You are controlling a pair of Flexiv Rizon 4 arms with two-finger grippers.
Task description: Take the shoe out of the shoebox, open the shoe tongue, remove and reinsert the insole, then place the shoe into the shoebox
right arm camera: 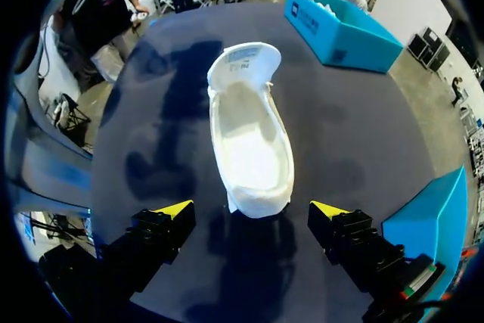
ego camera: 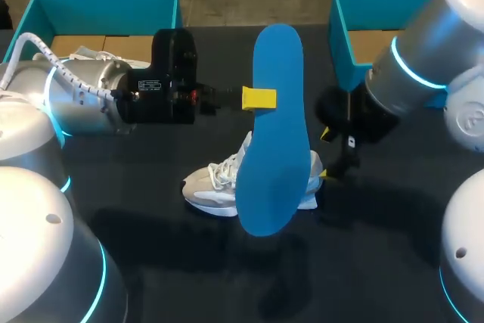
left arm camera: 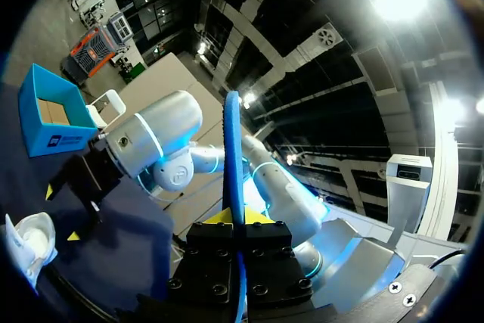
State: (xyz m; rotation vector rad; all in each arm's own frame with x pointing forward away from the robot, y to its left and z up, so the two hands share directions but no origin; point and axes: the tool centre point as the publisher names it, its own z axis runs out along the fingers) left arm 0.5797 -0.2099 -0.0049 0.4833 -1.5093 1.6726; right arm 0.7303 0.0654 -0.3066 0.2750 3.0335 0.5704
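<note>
Left pincer (ego camera: 259, 99) pinched the blue insole (ego camera: 272, 149) aloft; right pincer (ego camera: 325, 154) moved, spread, at the shoe (ego camera: 215, 188).
Gripped edge-on between the yellow tips, the insole hung upright above the shoe, seemingly out and awaiting reinsertion. Right fingers (right arm camera: 170, 213) flanked the heel end without touching it, probably placed to steady the shoe for that step. The shoe sat near the middle of the dark counter (ego camera: 378, 255), its opening upward and bare inside. Farther back, at the counter's rear edge, a left shoebox (ego camera: 106, 5) and a right shoebox (ego camera: 363, 9) stood open, well apart from the shoe.
</note>
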